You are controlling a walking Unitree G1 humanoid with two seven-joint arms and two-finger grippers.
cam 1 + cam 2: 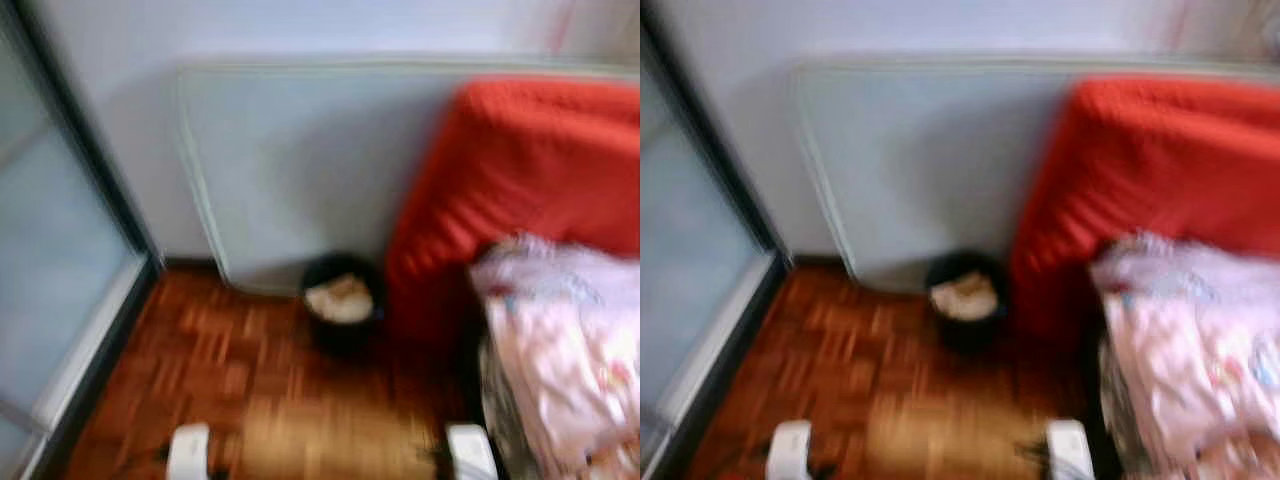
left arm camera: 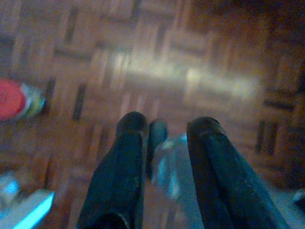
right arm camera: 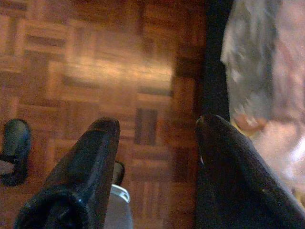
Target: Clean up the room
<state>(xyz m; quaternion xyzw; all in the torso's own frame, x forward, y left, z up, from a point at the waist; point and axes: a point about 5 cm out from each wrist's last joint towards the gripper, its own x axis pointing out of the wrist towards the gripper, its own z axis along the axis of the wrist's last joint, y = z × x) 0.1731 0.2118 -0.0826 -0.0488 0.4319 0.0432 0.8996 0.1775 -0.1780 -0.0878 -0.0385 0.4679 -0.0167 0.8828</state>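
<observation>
- Pale mattress (image 1: 300,170) leans on the wall across the upper middle of the head view, with a red cover (image 1: 530,170) draped over something at the upper right. Everything's smeared, so I'd guess the robot is mid-walk.
- Pinkish bedding (image 1: 570,350) is heaped at the lower right.
- Parquet floor (image 1: 230,380) fills the lower half, with a glass door (image 1: 50,260) down the left edge.
- Black bin (image 1: 342,300) sits at center frame on the floor, touching the foot of the mattress and just beside the red cover. There's already some pale stuff in it.
- Left gripper (image 2: 164,131) points down at the floor, fingers partly open with nothing between them. No trash in hand.
- Right gripper (image 3: 157,126) is spread wide with nothing between its fingers, over the floor next to the bedding.
- Small red-capped thing (image 2: 12,98) lies on the floor at the left edge of the left wrist view; too blurry to name.
- My read: this is the move to the next item to pick up. Next it needs to turn left towards the red-capped thing, then pick it up.
</observation>
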